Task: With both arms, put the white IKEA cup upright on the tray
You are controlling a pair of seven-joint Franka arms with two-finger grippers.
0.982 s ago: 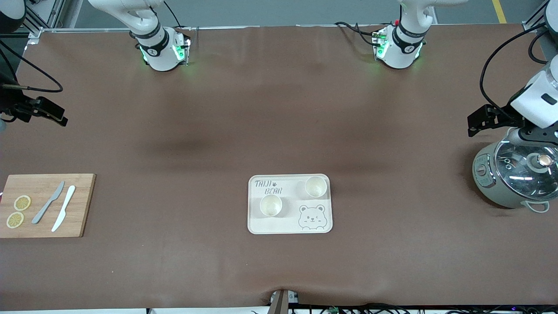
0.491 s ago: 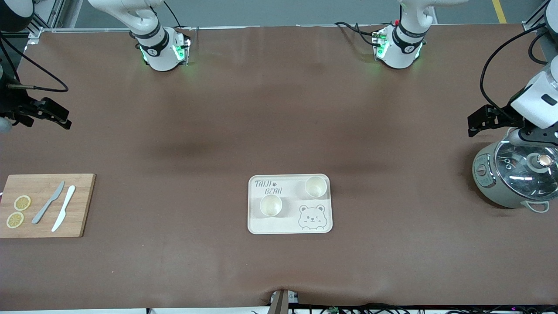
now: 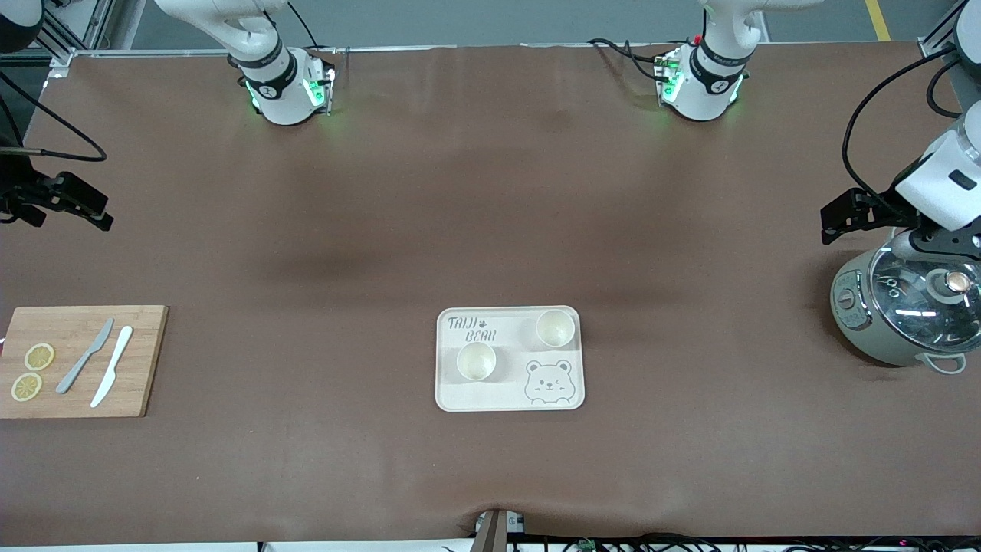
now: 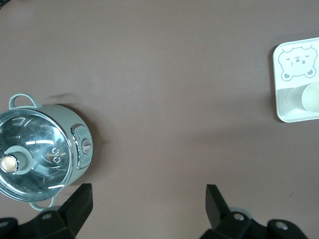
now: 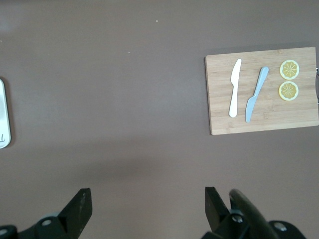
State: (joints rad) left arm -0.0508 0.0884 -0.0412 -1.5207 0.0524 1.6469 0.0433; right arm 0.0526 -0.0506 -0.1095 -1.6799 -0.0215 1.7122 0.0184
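Note:
The cream tray (image 3: 460,395) with bear drawing lies mid-table, toward the front camera. Two white cups stand upright on it, mouths up: one (image 3: 476,361) under the lettering, the other (image 3: 555,328) at the corner toward the left arm's end. My left gripper (image 3: 828,222) hangs open and empty over the table beside the cooker; its wrist view shows the tray's edge (image 4: 281,99) and one cup (image 4: 311,97) far off. My right gripper (image 3: 106,215) hangs open and empty over the right arm's end of the table. Both grippers (image 4: 148,201) (image 5: 148,203) have only bare mat between their jaws.
A grey-green cooker with a glass lid (image 3: 908,310) stands at the left arm's end. A wooden cutting board (image 3: 77,360) with two knives and two lemon slices lies at the right arm's end, also in the right wrist view (image 5: 262,89). Brown mat covers the table.
The right gripper has drifted a little toward the table's end; the left gripper has stayed by the cooker. Tray and cups have not moved.

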